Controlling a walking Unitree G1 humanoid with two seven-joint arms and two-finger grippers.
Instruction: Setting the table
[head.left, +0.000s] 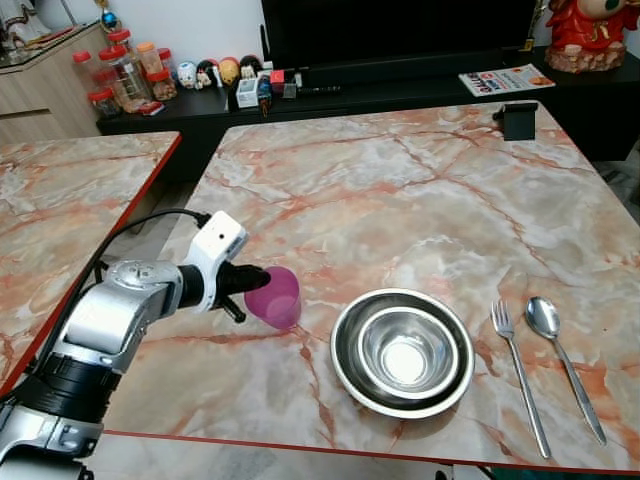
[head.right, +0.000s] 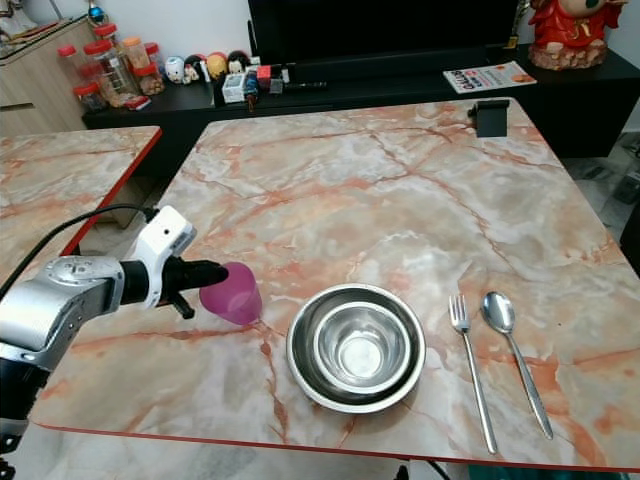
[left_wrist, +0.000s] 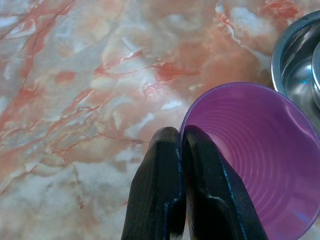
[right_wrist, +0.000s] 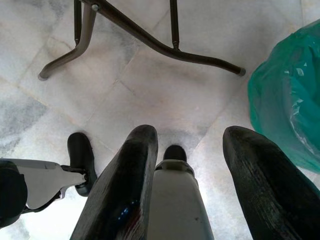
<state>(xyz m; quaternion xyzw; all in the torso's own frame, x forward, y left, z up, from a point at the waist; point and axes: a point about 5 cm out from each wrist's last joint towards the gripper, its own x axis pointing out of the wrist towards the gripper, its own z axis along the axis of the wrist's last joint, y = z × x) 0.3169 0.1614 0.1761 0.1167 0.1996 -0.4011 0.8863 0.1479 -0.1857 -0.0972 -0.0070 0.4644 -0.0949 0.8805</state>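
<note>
A purple plastic cup hangs tilted just over the marble table, left of the steel bowls. My left gripper is shut on the cup's rim, one finger inside and one outside, as the left wrist view shows with the fingers pinching the purple cup. Two steel bowls are nested near the front edge. To their right lie a fork and a spoon side by side. My right gripper hangs open over the floor.
A second marble table stands to the left across a narrow gap. A small black holder sits at the far right corner. Behind is a dark TV cabinet with jars and figurines. A green bag and chair legs are on the floor.
</note>
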